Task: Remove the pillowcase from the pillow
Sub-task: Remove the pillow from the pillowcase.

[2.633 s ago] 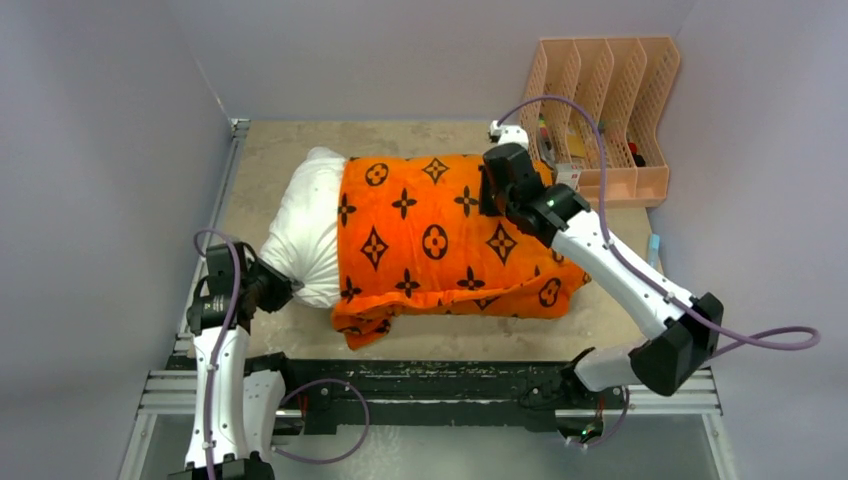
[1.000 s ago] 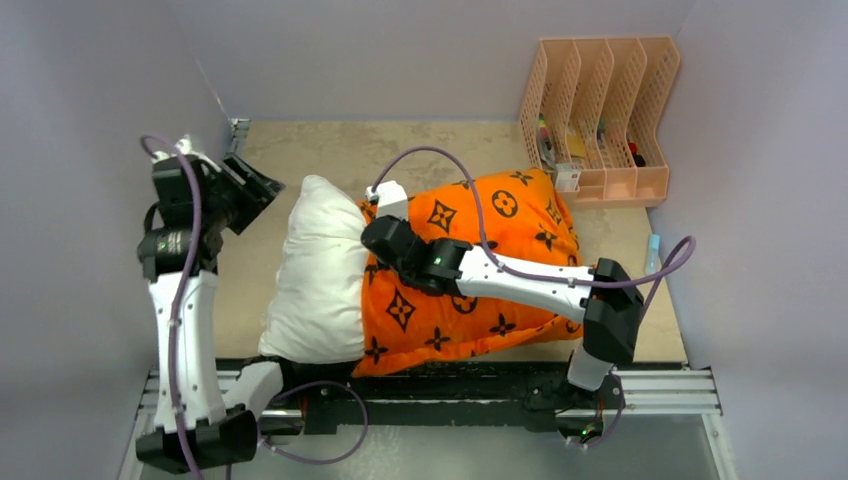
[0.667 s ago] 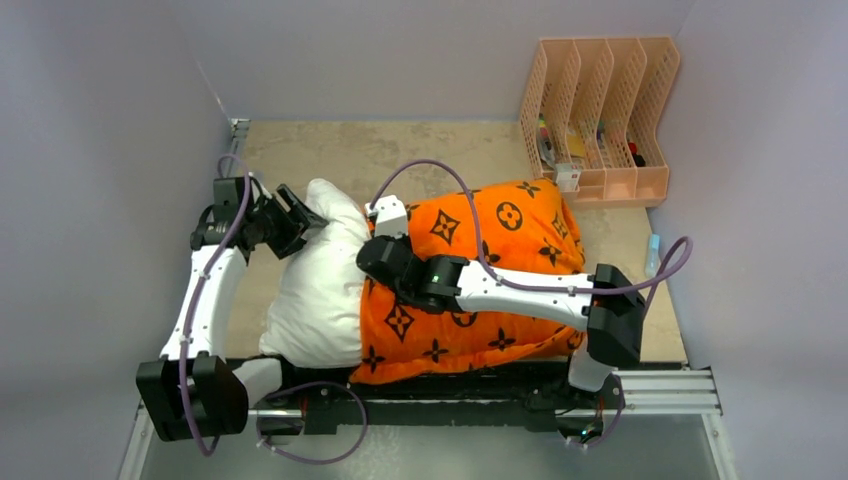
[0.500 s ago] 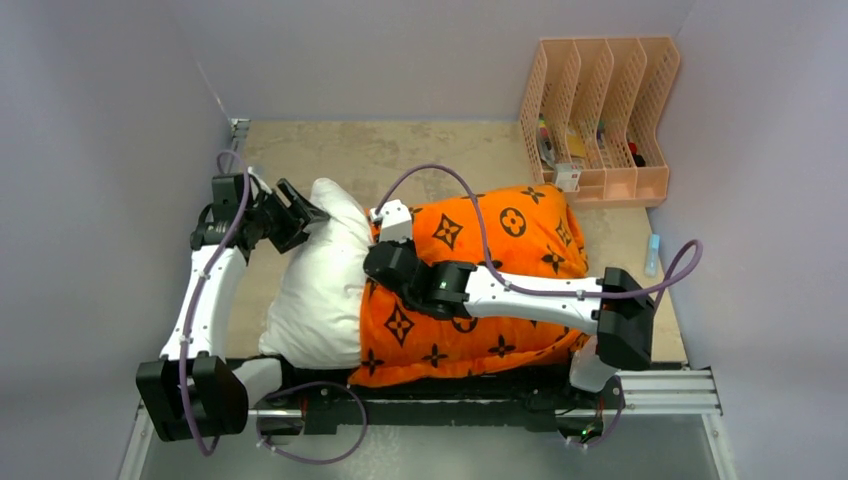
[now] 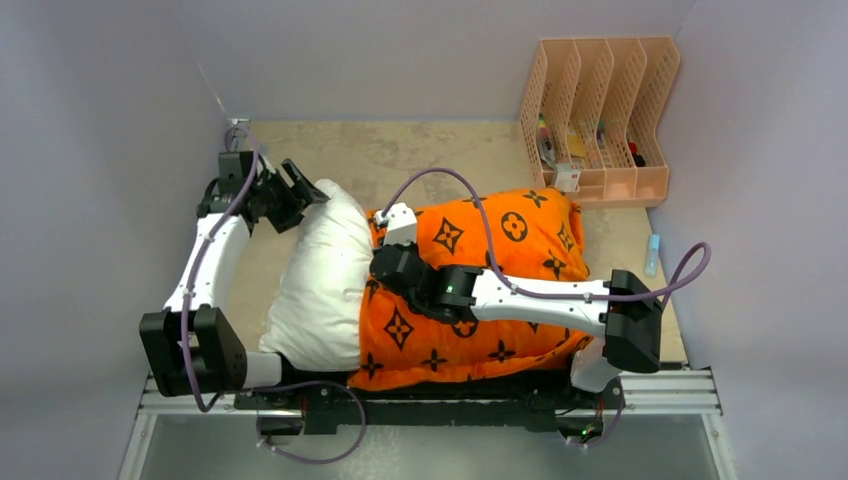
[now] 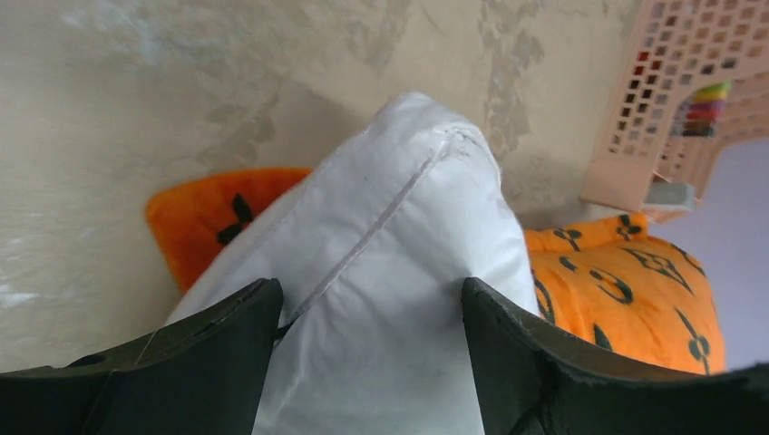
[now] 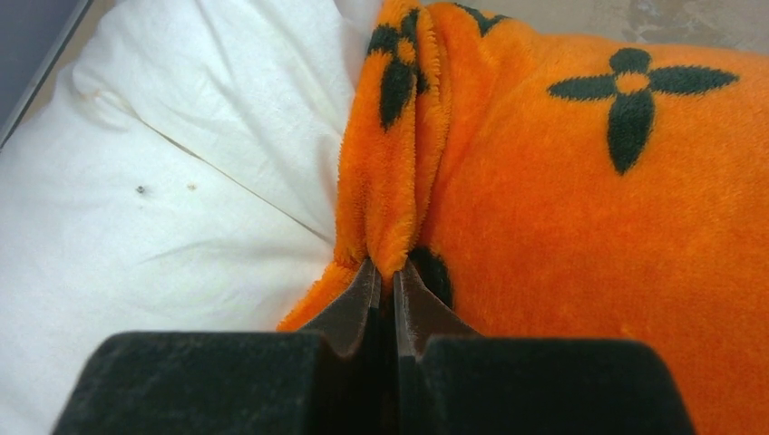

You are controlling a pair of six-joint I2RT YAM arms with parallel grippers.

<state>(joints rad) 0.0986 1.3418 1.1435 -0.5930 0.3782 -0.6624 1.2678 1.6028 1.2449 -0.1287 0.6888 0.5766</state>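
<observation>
- Looking down from the top camera, we see the pillow (image 5: 318, 280) lying on the table (image 5: 400, 160), its bare white end to the left and its right part inside the pillowcase (image 5: 500, 235).
- The pillowcase covers the pillow from about the middle to the right, and its open hem runs from far to near across the cushion.
- The left gripper (image 5: 300, 190) sits at the pillow's far left corner, with its jaws spread.
- The right arm reaches leftward over the orange fabric, and the right gripper (image 5: 378, 270) is at the hem; from above we cannot tell its grip.
- A peach file rack (image 5: 600, 110) stands at the far right corner of the table, just beyond the pillowcase.
- In the left wrist view we find both black fingers (image 6: 218, 353) wide apart, with the pillow's (image 6: 399, 208) seamed corner between them.
- We cannot tell whether the fingers press the cushion.
- Orange pillowcase (image 6: 626, 290) shows past the pillow on both sides, and the file rack (image 6: 689, 82) is at the upper right.
- In the right wrist view we see the right gripper (image 7: 390, 281) closed tight on a pinched fold of the pillowcase (image 7: 589, 227) hem.
- The bare pillow (image 7: 181, 181) lies just left of that fold, touching it.
</observation>
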